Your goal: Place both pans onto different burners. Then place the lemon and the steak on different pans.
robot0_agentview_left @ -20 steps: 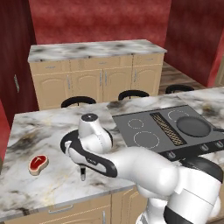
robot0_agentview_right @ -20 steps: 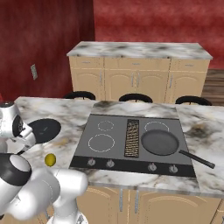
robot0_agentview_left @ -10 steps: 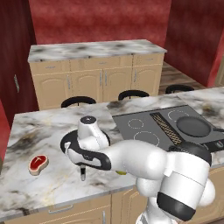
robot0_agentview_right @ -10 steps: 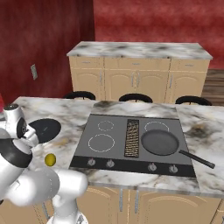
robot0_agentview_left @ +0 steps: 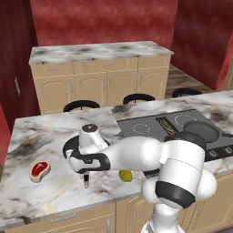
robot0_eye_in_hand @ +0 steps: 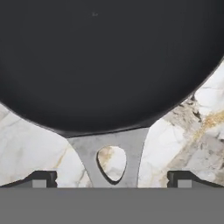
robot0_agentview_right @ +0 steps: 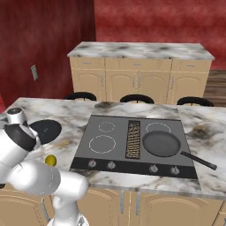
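Gripper (robot0_eye_in_hand: 112, 178) poised with jaws spread wide either side of a flat grey handle bracket, teardrop hole cut through, on round matte-black pan (robot0_eye_in_hand: 105, 61) lying on veined marble counter (robot0_agentview_left: 41, 191). Second pan (robot0_agentview_right: 161, 143) on smooth grey cooktop (robot0_agentview_right: 106, 152). Lemon (robot0_agentview_left: 125, 175) near counter's front edge; red steak (robot0_agentview_left: 39, 170) well left.

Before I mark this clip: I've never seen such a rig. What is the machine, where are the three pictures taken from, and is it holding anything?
It is a white robot arm in a rendered kitchen. Two pictures come from cameras behind it, left and right; the third looks along its gripper. One pan sits on a burner of the cooktop. The other pan lies on the marble counter, with the gripper's open fingers astride its handle, gripping nothing yet. The steak and lemon wait on the counter.
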Tool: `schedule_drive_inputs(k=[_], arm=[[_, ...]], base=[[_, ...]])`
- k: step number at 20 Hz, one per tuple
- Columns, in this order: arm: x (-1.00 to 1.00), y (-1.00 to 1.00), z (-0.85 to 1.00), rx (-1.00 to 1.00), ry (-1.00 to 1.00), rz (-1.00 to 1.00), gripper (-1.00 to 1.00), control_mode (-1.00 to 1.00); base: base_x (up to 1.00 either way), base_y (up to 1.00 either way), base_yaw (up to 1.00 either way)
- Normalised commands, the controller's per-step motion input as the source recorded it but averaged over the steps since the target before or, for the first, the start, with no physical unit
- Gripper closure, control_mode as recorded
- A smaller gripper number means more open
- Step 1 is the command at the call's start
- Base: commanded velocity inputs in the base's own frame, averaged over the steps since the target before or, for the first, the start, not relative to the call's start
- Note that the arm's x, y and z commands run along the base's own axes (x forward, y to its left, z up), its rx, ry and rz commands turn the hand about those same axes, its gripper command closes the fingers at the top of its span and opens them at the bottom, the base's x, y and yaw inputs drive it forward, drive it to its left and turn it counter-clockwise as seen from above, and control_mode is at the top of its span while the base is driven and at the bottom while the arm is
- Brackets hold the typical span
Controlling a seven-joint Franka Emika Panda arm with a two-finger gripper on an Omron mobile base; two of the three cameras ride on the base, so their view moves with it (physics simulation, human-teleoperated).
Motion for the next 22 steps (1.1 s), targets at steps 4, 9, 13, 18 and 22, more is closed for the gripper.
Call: schedule_drive_inputs(k=[4,9,13,18,22], arm=[[0.16,0.07,-0.19,0.00,0.00,0.00,-1.00,-1.00],[0.16,0.08,-0.21,0.00,0.00,0.00,-1.00,-1.00],[0.18,0.08,-0.20,0.00,0.00,0.00,-1.00,-1.00],[0.20,0.09,-0.18,0.00,0.00,0.00,-1.00,-1.00],[0.10,0.04,-0.20,0.00,0.00,0.00,1.00,-1.00]], base=[[0.00,0.00,0.00],[0.00,0.00,0.00],[0.00,0.00,0.00],[0.00,0.00,0.00],[0.00,0.00,0.00]])
